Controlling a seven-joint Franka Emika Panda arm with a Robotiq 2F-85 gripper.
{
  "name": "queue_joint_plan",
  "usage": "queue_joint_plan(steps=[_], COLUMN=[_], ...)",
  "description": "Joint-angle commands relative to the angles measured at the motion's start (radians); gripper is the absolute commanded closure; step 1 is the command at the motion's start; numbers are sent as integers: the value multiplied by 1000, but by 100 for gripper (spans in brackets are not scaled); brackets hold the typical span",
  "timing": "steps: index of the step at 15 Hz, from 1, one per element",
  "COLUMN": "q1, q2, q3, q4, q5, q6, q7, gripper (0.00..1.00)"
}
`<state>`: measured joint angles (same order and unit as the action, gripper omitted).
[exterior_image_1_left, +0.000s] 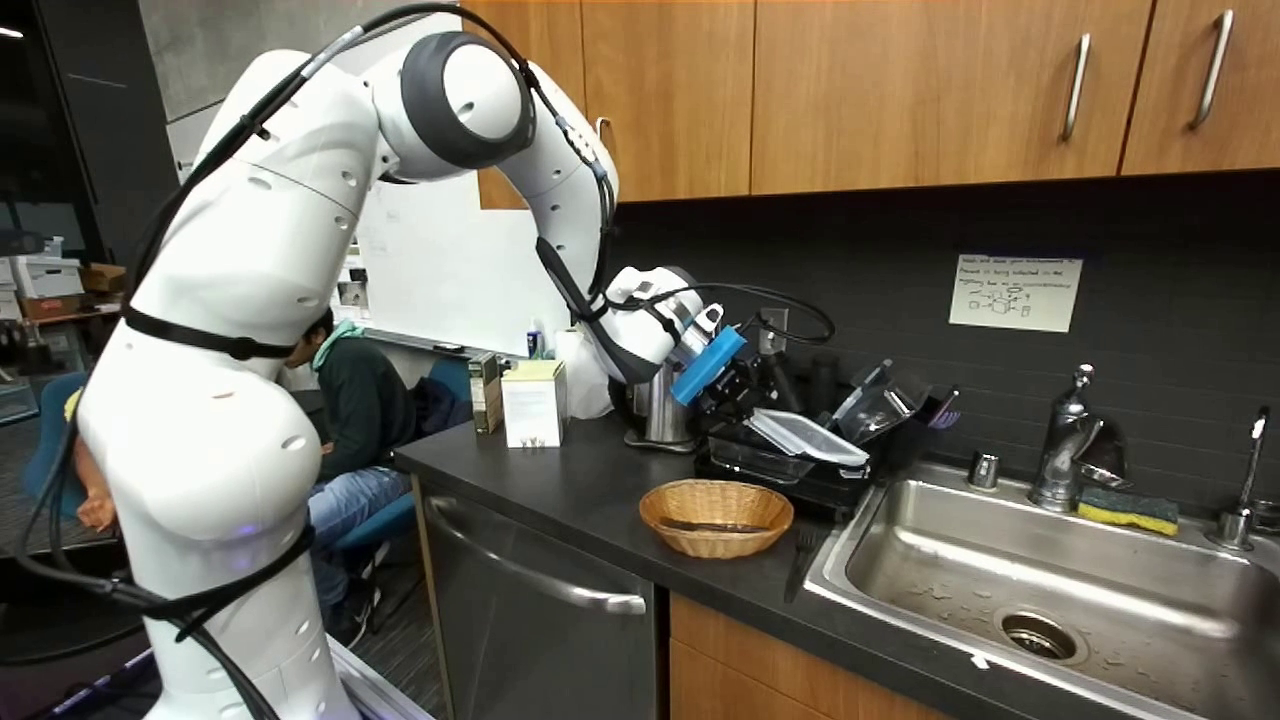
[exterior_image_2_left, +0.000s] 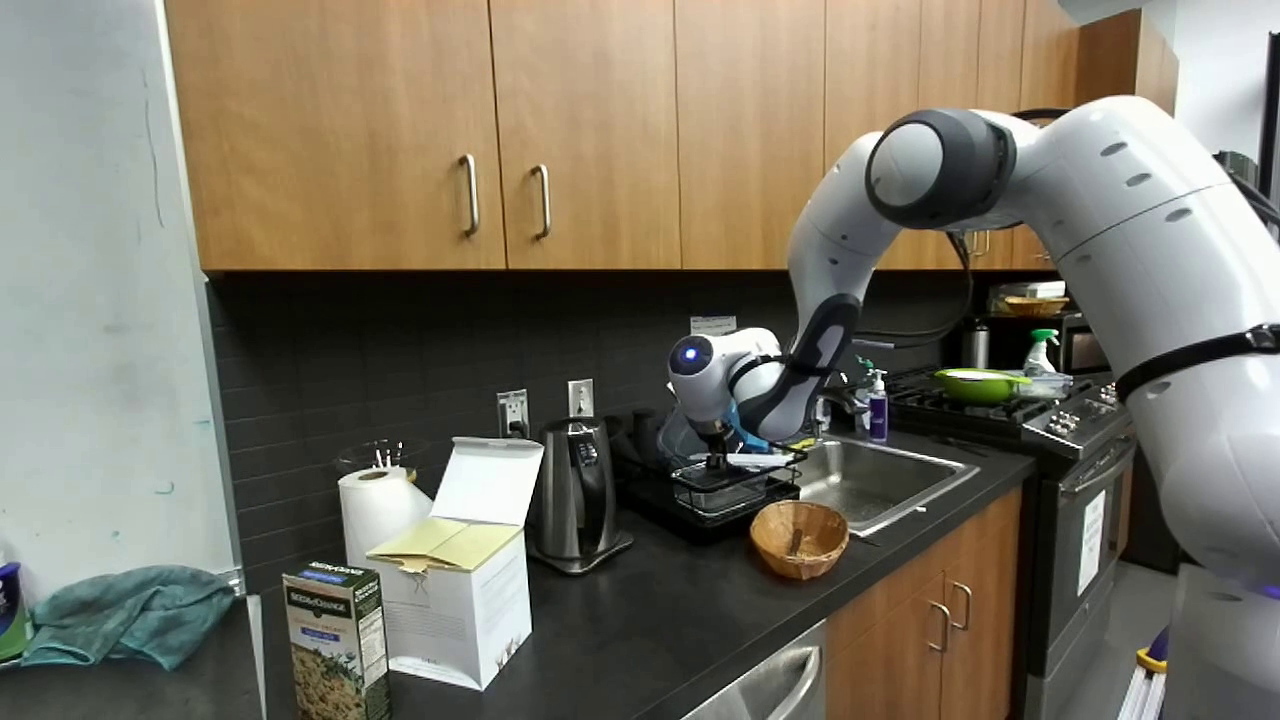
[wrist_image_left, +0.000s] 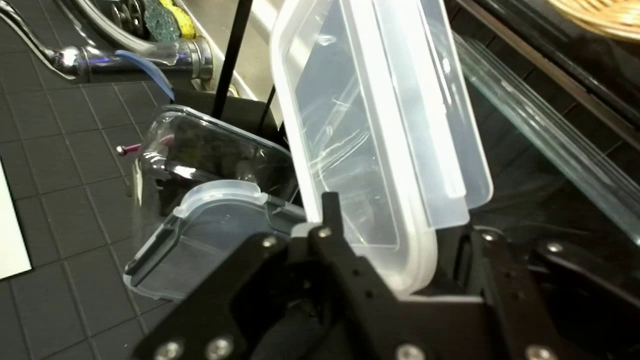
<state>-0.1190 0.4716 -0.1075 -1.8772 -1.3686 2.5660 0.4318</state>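
My gripper (wrist_image_left: 400, 222) is open over the black dish rack (exterior_image_2_left: 690, 525), pointing down into it. A clear lid with a whitish rim (wrist_image_left: 360, 150) stands tilted between the spread fingers. Its near corner lies close to the left finger, and a gap shows before the right finger. I cannot tell whether a finger touches it. The lid also shows in an exterior view (exterior_image_1_left: 808, 437). Beside it are a lid with grey clips (wrist_image_left: 215, 245) and a clear container (wrist_image_left: 190, 145). A glass dish (wrist_image_left: 555, 140) lies on the other side. In an exterior view the gripper (exterior_image_1_left: 735, 392) is partly hidden among the dishes.
A wicker basket (exterior_image_1_left: 715, 543) holding a dark utensil stands in front of the rack. A fork (exterior_image_1_left: 803, 545) lies beside it. The sink (exterior_image_1_left: 850, 560) and faucet (exterior_image_1_left: 1065, 450) adjoin the rack. A kettle (exterior_image_2_left: 575, 490) and white box (exterior_image_2_left: 450, 610) stand on the counter. Cabinets (exterior_image_2_left: 590, 130) hang above.
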Motion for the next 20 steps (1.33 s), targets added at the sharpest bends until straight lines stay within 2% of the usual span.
queue_joint_plan(steps=[1, 3, 4, 6, 20], q1=[11, 13, 15, 17, 39], q2=[0, -3, -4, -9, -79], q3=[-3, -2, -2, -2, 20], q4=[13, 10, 9, 12, -69], q5=[2, -1, -1, -11, -115], q6=[-11, -9, -7, -4, 30], q7=[-15, -14, -13, -13, 8], gripper=[83, 96, 100, 96, 96])
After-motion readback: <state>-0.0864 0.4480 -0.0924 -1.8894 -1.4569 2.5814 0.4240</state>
